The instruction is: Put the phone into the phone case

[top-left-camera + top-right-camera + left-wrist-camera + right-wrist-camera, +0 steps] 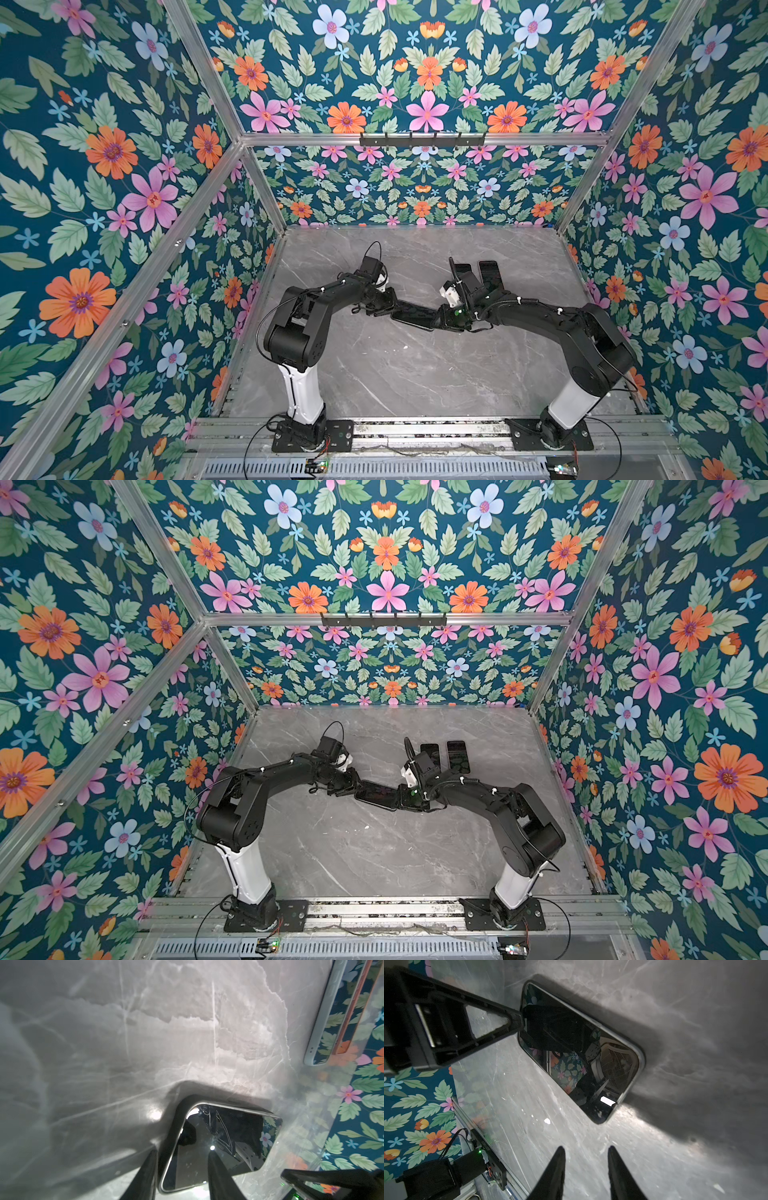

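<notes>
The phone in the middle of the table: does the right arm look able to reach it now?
Probably yes. The right pincer hangs open just short of one end of the phone, with only bare table between. The left pincer is at the opposite end, so it should not block.

Both top views look down from high above the near edge of the table (pixel 374 374), tilted toward the back wall (pixel 424 187), far enough off to hold the whole table; they share almost the same scene, shifted a little sideways. The left wrist camera sits close over the table, looking along the left gripper (pixel 182 1148) at the lower edge of its frame, with the phone (pixel 228 1136) lower middle. The right wrist camera is as near, the right gripper (pixel 586 1147) at its lower edge, and sees the same phone from the opposite end, with the left gripper upper left
</notes>
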You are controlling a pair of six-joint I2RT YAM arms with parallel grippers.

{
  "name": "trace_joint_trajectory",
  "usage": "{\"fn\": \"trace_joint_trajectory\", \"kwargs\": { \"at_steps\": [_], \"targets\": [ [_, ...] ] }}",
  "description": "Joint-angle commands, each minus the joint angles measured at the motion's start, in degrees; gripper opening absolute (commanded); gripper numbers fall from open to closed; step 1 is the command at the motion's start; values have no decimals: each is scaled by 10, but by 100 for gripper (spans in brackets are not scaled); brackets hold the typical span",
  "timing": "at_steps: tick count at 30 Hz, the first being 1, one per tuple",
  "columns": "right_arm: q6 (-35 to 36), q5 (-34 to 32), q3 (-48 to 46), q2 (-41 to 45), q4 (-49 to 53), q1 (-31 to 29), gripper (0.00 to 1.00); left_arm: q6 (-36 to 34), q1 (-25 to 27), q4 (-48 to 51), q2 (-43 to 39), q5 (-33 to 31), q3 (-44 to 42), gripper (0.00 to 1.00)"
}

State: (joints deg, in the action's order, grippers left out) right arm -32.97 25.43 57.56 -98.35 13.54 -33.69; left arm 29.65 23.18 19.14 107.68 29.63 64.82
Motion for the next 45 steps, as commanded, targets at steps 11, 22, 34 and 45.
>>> {"fn": "trace_joint_trajectory", "kwargs": {
  "at_steps": [11,22,34,45],
  "targets": [
    [2,18,32,-52,-5,-8,27,4,-7,-23,-4,38,-10,40],
    [-20,-63,16,-14,50,-12,30,0,-12,-25,-10,41,-16,40],
    [-34,-46,43,-58,32,-17,29,5,-11,-40,-7,53,-26,40],
    [-35,-31,80,-86,30,-43,24,8,-11,-51,-7,62,-32,40]
  ]
}}
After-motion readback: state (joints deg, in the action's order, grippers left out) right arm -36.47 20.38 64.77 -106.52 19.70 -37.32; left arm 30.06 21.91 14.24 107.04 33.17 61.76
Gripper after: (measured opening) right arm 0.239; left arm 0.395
